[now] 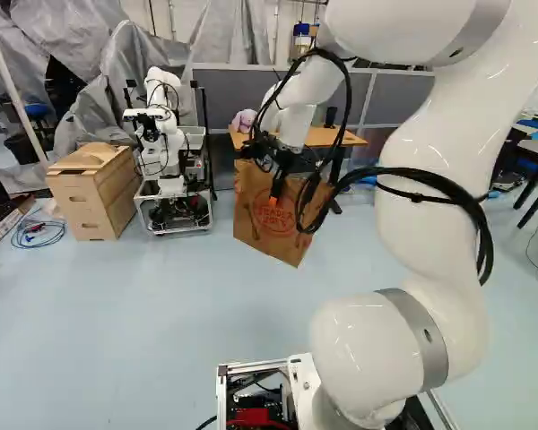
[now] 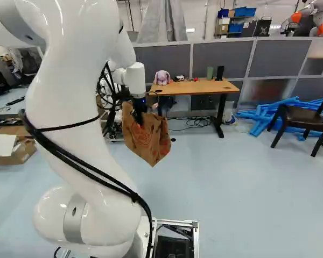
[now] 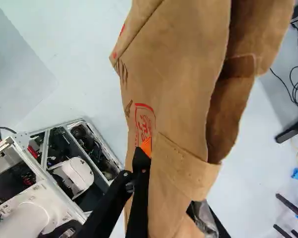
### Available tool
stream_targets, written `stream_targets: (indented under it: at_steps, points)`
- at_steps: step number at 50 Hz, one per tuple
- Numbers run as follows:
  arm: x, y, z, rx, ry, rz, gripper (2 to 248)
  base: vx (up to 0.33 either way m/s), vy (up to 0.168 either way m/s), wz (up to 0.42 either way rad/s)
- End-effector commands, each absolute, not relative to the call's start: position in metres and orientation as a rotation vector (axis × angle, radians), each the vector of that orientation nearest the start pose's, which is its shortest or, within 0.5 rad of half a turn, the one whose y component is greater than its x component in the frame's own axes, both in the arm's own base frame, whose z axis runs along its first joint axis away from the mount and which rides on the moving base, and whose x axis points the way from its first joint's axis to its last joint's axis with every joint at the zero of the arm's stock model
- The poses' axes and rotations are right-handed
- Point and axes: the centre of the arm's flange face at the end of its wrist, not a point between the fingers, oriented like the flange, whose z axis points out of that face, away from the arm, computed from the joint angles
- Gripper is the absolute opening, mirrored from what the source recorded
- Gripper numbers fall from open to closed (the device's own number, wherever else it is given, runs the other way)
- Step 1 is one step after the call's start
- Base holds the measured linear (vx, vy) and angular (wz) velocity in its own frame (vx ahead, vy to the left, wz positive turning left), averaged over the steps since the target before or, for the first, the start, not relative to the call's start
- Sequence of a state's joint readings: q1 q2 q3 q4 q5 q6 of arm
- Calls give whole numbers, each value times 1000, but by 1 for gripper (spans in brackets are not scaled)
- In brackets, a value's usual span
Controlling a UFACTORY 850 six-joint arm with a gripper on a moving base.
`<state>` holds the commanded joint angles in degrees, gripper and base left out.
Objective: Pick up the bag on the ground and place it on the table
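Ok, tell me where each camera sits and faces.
Left base view: behind the arm, to its left, facing ahead, slightly down; arm right of middle.
Right base view: behind it, to its right, same facing; arm left of middle.
Wrist view: on the wrist, looking along the fingers at the bag, moving base beyond.
Both base views share arm, bag, table.

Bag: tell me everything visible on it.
The bag is brown, looks like paper, with a round red print on one face, creased sides and an open mouth with a folded band at its rim. The end effector grips it near that rim. It hangs tilted, one corner down, apparently off the floor. Contents can't be made out.
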<state>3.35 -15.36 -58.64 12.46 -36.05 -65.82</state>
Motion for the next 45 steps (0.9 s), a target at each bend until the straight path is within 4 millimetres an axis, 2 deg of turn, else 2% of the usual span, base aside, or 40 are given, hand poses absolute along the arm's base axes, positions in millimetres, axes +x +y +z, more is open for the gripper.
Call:
stream_targets:
  at_steps: [16, 45]
  points:
    - [517, 32, 468, -2679, -1499, -299, 21, 0, 0, 0]
    - [546, 9, 510, -2736, -1465, -440, 21, 0, 0, 0]
